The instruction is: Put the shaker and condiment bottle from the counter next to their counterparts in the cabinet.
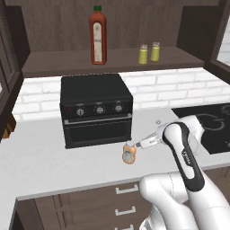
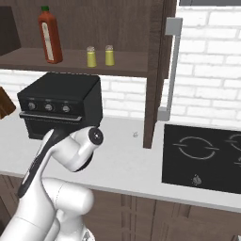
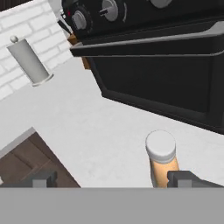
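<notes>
The squat peach-orange condiment bottle (image 1: 130,153) with a whitish cap stands on the white counter (image 1: 49,166), just in front of the toaster oven. My gripper (image 1: 136,146) hovers right beside it, open. In the hand view the condiment bottle (image 3: 162,161) rises between the fingertips (image 3: 189,178), close to the right one, with nothing gripped. Up in the dark brown cabinet (image 1: 58,60), the tall red bottle (image 1: 98,36) stands on the shelf. Two look-alike yellow-green shakers (image 1: 143,55) (image 1: 155,51) stand side by side to its right. The red bottle (image 2: 49,35) and shakers (image 2: 91,56) also appear in the right base view.
A black toaster oven (image 1: 96,110) sits on the counter under the shelf. A black cooktop (image 2: 202,157) lies to the right. A brown block (image 1: 9,126) stands at the counter's left end, and a paper towel roll (image 3: 28,61) stands by the brick wall. Open cabinet doors flank the shelf.
</notes>
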### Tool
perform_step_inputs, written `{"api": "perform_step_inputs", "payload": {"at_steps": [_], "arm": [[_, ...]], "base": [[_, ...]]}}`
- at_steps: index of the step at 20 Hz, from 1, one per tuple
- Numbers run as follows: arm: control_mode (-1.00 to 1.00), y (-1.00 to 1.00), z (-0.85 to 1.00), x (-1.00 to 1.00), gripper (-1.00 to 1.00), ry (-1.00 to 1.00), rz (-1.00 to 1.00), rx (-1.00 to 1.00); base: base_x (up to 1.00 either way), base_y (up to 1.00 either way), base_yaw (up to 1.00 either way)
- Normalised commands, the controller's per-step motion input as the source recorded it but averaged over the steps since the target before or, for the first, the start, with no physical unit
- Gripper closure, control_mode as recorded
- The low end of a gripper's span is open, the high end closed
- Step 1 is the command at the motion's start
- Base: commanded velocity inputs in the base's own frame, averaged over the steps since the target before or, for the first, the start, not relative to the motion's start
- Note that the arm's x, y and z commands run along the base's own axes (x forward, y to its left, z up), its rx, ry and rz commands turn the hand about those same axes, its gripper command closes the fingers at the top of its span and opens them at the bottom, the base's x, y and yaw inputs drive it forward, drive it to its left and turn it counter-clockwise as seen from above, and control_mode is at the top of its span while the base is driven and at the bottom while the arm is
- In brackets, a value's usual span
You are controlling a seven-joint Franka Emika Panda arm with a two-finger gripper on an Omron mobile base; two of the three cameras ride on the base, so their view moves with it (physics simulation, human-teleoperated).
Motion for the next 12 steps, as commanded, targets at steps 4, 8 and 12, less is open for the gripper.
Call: {"api": "perform_step_inputs", "payload": {"at_steps": [4,8,12], "arm": [[-1.0,0.23,-0.54,0.0,-1.0,0.0,-0.09,0.0],[-1.0,0.13,-0.66,0.0,-1.0,0.0,-0.08,0.0],[-1.0,0.0,-0.71,0.0,-1.0,0.0,-0.05,0.0]], "base": [[0.0,0.0,0.0],[0.0,0.0,0.0],[0.0,0.0,0.0]]}}
